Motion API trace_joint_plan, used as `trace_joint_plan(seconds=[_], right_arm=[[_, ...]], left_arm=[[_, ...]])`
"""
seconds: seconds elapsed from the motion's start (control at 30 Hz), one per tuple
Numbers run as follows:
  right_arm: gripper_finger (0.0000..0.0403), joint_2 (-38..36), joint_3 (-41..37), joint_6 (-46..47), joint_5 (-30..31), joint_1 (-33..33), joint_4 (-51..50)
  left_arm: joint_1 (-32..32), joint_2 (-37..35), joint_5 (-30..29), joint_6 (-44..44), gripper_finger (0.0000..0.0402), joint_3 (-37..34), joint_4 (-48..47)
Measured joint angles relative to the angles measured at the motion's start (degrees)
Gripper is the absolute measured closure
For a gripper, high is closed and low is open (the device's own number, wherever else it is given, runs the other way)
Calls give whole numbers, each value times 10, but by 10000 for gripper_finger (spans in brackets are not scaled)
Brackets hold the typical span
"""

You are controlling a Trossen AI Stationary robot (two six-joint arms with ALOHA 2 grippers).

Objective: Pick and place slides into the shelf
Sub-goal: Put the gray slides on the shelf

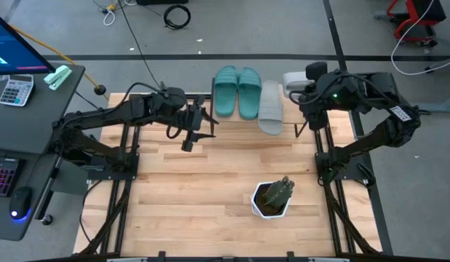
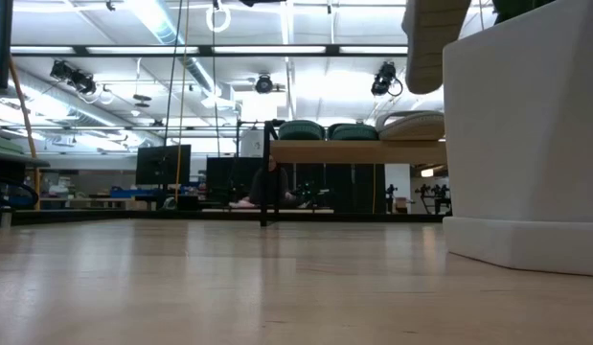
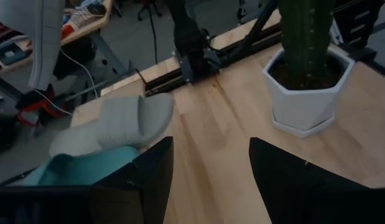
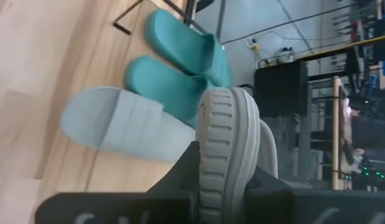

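Three slides sit side by side on the shelf (image 1: pixel 210 95) at the middle of the tabletop's (image 1: pixel 210 175) far edge: two teal slides (image 1: pixel 237 91), then a grey slide on the shelf (image 1: pixel 270 106) on the side toward the right arm, the teal pair with toes pointing away from the tabletop. From table height the shelf's plank top shows with the teal pair and the grey one resting on it, and its thin black legs below. The right tool (image 4: pixel 229 186) is raised near the far right corner, just beside the shelf's right end, clamped on the second grey slide (image 4: pixel 229 143), gripping it edge-on so the ribbed rim of its sole faces the wrist camera. In the overhead view that slide shows as a pale shape at the tip of the right arm. The left tool (image 1: pixel 198 124) hangs over the tabletop near the far edge, just left of the shelf, with its fingers (image 3: pixel 148 174) spread apart and nothing between them. A white pot with a green plant (image 1: pixel 272 197) stands toward the near right part of the tabletop, well apart from the shelf.
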Motion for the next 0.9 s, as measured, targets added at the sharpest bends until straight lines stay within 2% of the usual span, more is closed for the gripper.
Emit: trace_joint_plan(seconds=[0.17, 0.33, 0.6, 0.9], right_arm=[[370, -15, -47, 0, 1, 0, -2], [370, -68, -148, -1, 20, 0, 22], [370, -220, -326, -7, -5, 15, 186], [370, -365, -504, -60, 12, 24, 321]], left_arm=[[-14, 0, -2, -13, 180, 0, -9], [-26, 0, -2, -18, 184, 0, -9], [-39, 0, -6, -27, 191, 0, -11], [-58, 0, -6, -50, 193, 0, -11]])
